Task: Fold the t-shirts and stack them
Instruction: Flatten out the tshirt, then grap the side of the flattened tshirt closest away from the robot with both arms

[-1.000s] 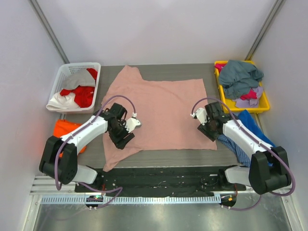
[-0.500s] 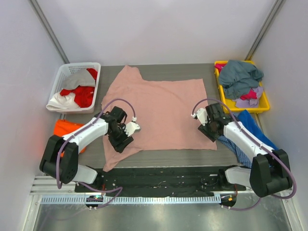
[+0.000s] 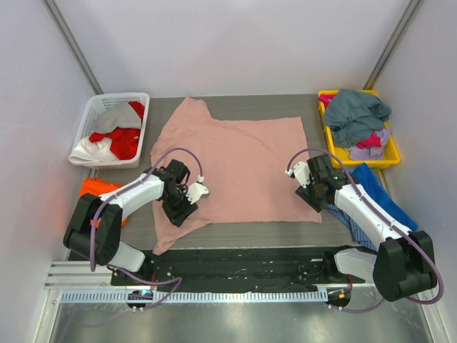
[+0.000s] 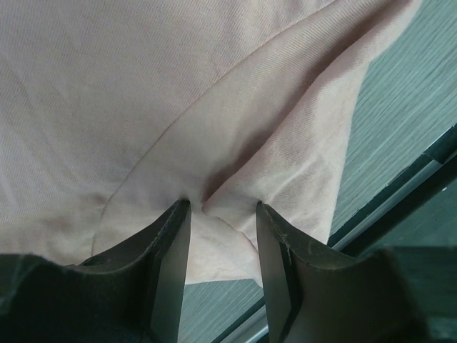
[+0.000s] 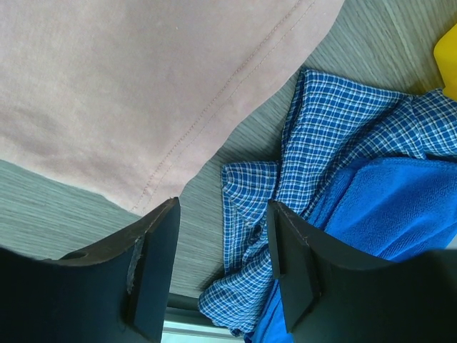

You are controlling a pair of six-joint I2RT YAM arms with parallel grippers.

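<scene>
Where the left gripper meets the pink shirt, its jaws stand about half apart. The tips press into the cloth and a small pucker rises between them. The pucker lies against one finger and is not clamped from both sides, so nothing is yet held. The contact point is on the shirt's near-left part, just inside the flap that trails toward the near edge of the table.

The right gripper is open a little wider and holds nothing. One finger sits over the shirt's stitched near-right corner, the other over a checked cloth. Bare table shows between them. A blue cloth lies against the checked one on its outer side.

Edges and free room, top view:
- The shirt lies flat across the middle of the table, its near hem running between the two grippers.
- A narrow bare strip separates that hem from the black base plate.
- Another bare strip runs beyond the shirt's far edge.
- At far left, a white basket holds a red shirt and a white one.
- An orange shirt lies just outside the left arm.
- At far right, a yellow tray holds a grey-teal shirt with other garments under it.
</scene>
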